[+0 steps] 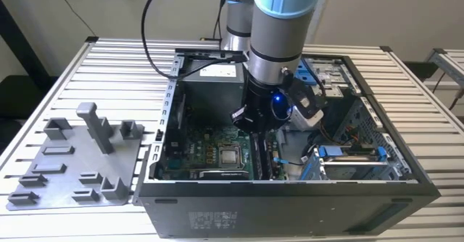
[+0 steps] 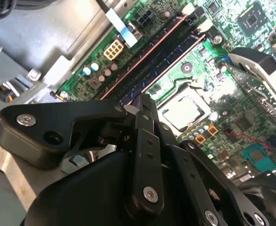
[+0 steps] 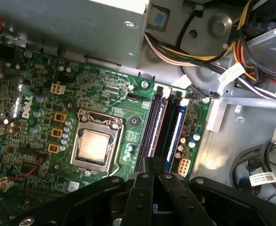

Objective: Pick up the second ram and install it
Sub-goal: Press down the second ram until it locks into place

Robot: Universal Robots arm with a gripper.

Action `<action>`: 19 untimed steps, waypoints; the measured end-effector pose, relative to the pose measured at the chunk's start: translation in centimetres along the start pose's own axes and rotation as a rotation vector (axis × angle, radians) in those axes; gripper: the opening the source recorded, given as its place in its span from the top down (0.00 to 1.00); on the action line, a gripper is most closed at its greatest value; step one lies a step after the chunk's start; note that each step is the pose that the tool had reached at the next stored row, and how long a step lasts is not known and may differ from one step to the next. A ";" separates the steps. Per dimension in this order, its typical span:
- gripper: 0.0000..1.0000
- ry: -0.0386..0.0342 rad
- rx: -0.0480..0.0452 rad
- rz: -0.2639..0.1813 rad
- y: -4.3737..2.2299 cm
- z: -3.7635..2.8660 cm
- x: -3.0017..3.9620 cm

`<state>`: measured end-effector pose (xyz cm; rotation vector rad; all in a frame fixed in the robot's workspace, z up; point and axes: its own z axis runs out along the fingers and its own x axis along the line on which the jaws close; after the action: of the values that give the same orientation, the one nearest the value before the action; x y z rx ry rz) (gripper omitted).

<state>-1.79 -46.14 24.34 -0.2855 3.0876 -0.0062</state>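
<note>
Pincer [image 3: 153, 165] narrow over motherboard [image 3: 105, 94] slots, its tips in view, second ram hard to make out

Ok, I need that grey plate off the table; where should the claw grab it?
Probably the tall post, from above: it stands upright on the grey plate, clear of the shorter blocks, and looks narrow enough to pinch.
</note>
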 end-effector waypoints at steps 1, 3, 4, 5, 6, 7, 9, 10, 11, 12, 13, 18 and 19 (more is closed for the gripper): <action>0.89 0.0003 0.0008 0.012 0.00 0.13 0.01; 0.89 0.0009 0.0023 0.037 0.00 0.38 0.02; 0.89 0.0017 0.0029 0.047 0.00 0.47 0.03; 0.89 0.0018 0.0032 0.047 0.00 0.50 0.03; 0.89 0.0019 0.0031 0.041 0.00 0.51 0.03; 0.89 0.0018 0.0027 0.030 0.00 0.52 0.03; 0.89 0.0014 0.0014 0.006 0.01 0.55 0.04; 0.89 0.0015 0.0014 0.005 0.01 0.55 0.04; 0.89 0.0014 0.0012 0.004 0.01 0.55 0.04; 0.89 0.0013 0.0012 0.004 0.01 0.55 0.04; 0.89 0.0018 0.0013 0.009 0.00 0.56 0.05; 0.89 0.0029 0.0046 0.096 0.00 0.90 0.06; 0.89 0.0031 0.0053 0.112 0.00 0.95 0.06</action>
<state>-1.81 -46.16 23.39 -0.1124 3.1011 -0.0113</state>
